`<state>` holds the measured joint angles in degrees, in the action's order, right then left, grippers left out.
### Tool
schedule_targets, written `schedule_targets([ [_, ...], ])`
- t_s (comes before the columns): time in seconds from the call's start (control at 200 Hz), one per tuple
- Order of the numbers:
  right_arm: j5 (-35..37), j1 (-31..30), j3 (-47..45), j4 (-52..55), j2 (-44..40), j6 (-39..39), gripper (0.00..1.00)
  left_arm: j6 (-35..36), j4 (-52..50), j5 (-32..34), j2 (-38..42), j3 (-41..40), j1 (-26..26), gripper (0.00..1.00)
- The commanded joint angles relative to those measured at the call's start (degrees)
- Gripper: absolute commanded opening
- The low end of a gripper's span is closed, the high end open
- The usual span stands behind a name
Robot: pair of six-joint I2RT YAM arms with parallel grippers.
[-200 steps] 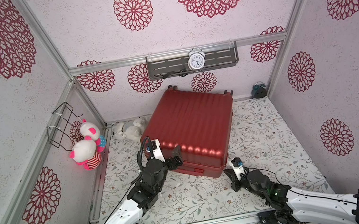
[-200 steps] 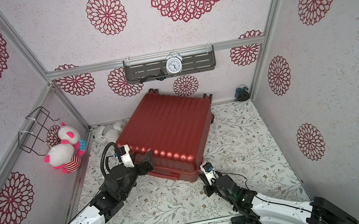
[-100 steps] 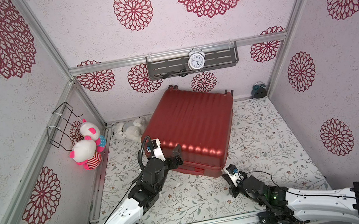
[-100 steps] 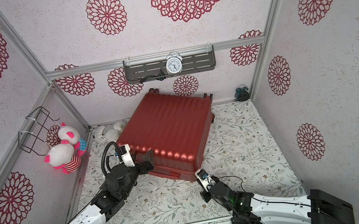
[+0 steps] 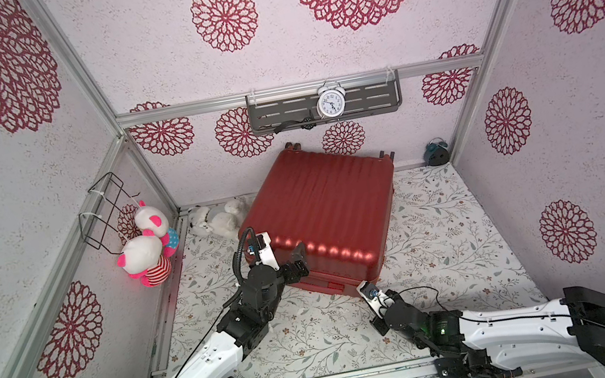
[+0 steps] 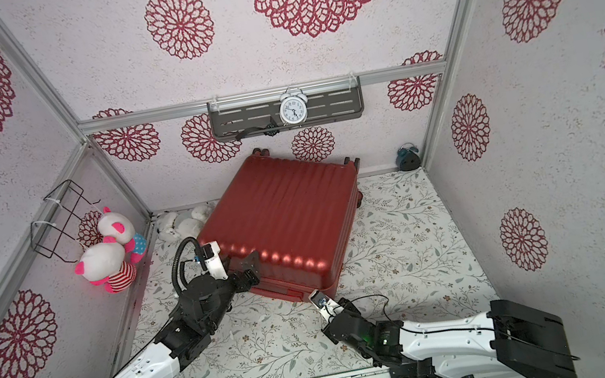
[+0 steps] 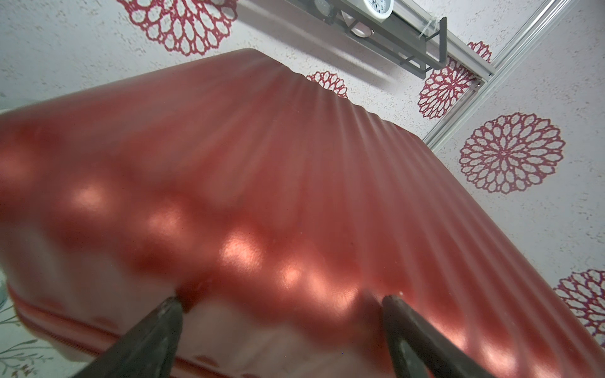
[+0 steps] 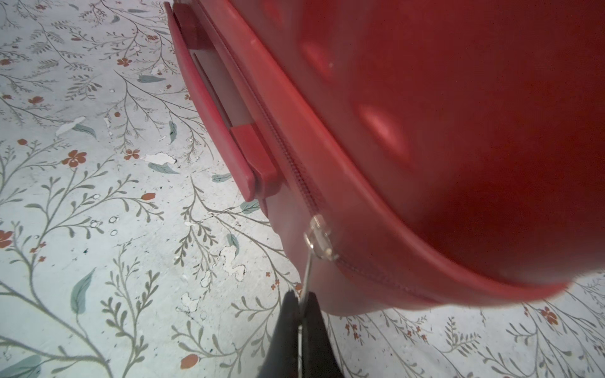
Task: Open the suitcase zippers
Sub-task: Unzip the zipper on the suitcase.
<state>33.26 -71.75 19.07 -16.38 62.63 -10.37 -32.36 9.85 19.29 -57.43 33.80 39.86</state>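
Note:
The red ribbed suitcase (image 5: 320,203) (image 6: 283,206) lies flat on the floral floor, shut. My left gripper (image 5: 299,262) (image 6: 251,268) (image 7: 281,301) is open, its two fingers spread wide against the suitcase's near left edge with nothing held. In the right wrist view my right gripper (image 8: 302,297) is shut on the thin metal pull of a zipper slider (image 8: 319,239). The slider sits on the red zipper track (image 8: 288,157) at the near right corner, just past the side handle (image 8: 222,124). In both top views the right wrist camera hides those fingers.
Pink-and-white plush toys (image 5: 143,251) hang by a wire basket (image 5: 102,208) on the left wall. A white plush (image 5: 218,221) lies behind the suitcase's left corner. A shelf with a white clock (image 5: 330,103) is on the back wall, and a small blue clock (image 5: 436,151) stands in the back right corner.
My right gripper has moved left round the suitcase's near right corner, shut on the zipper pull throughout. The left arm has not moved.

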Motion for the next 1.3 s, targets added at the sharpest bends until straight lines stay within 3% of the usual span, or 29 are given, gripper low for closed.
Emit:
schedule_targets([
  [0.0,-5.8,-2.9,3.7,4.6,1.7,-4.0,0.00,1.1,-3.0,-5.0,1.9,-0.7,0.7,0.98],
  [0.31,-7.7,-3.3,8.0,12.8,3.9,-14.1,0.00,2.8,-13.6,5.7,16.1,1.0,0.3,0.98],
  [0.425,-7.9,-3.3,8.7,14.2,4.1,-15.2,0.00,-0.2,-19.8,3.8,15.5,5.9,-4.2,0.98],
  [0.645,-8.8,-3.4,9.0,16.5,3.4,-16.7,0.00,-5.6,-32.9,-13.1,3.9,21.0,-23.5,0.98],
  [0.88,-9.2,-3.4,8.9,17.0,3.1,-17.4,0.00,-4.2,-36.1,-29.7,-10.1,32.0,-39.4,0.98],
  [1.056,-9.6,-3.5,9.3,18.1,3.7,-17.7,0.00,-5.3,-29.7,-45.9,-20.4,34.6,-45.4,0.98],
  [1.291,-9.6,-3.5,10.4,20.1,4.0,-18.8,0.00,-6.8,-20.9,-56.5,-25.6,33.7,-43.8,0.98],
])
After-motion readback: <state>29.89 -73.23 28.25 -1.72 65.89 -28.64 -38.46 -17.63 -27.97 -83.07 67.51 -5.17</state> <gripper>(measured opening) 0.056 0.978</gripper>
